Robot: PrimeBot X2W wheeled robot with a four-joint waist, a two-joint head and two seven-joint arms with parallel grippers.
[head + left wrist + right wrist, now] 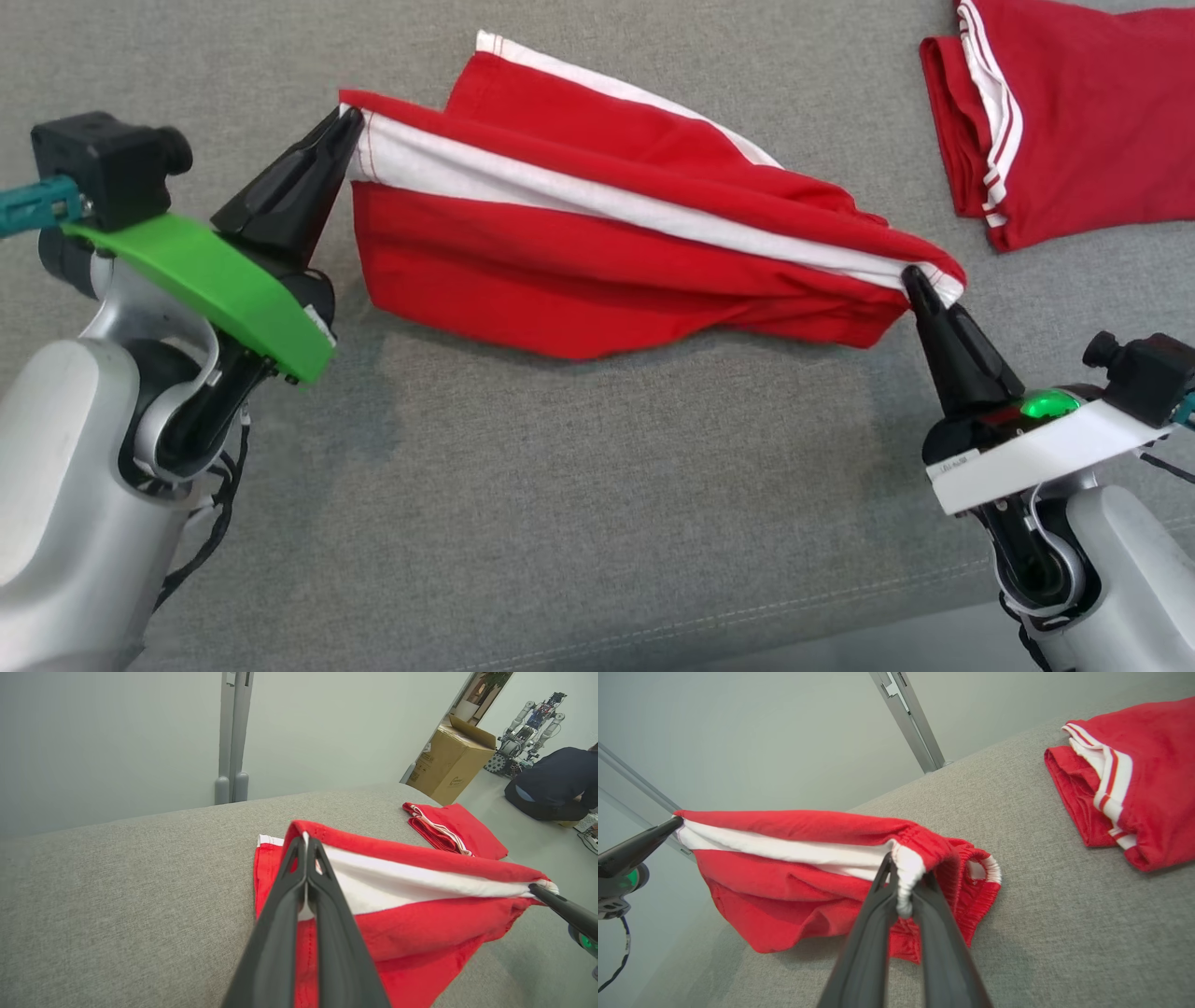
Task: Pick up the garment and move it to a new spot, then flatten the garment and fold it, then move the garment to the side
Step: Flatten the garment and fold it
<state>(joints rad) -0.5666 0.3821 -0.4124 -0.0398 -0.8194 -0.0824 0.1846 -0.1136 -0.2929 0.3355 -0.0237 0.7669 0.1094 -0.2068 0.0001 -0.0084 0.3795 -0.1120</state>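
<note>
Your left gripper (347, 121) is pinched shut on the white-edged corner of the garment (560, 243). Your right gripper (910, 275) is closed on the elastic waistband at the other end, with a bunch of white band squeezed between its fingers (866, 947). The garment, red with a white band, hangs stretched between the two tips, and the band runs taut along the top. Below that line the cloth sags, and its lower folds reach the grey cushion (560, 485) under and just beyond both grippers. Past the left tip, part of the red cloth lies on the cushion behind the held edge. Well beyond the right gripper, apart from the held garment, a second garment (1074, 112), red with white stripes, lies folded on the same cushion. Past the cushion's far edge, the left wrist view shows a box (451, 765) on the floor, a person (551, 784) crouched low beyond it, and another robot (528, 723) at the back.
</note>
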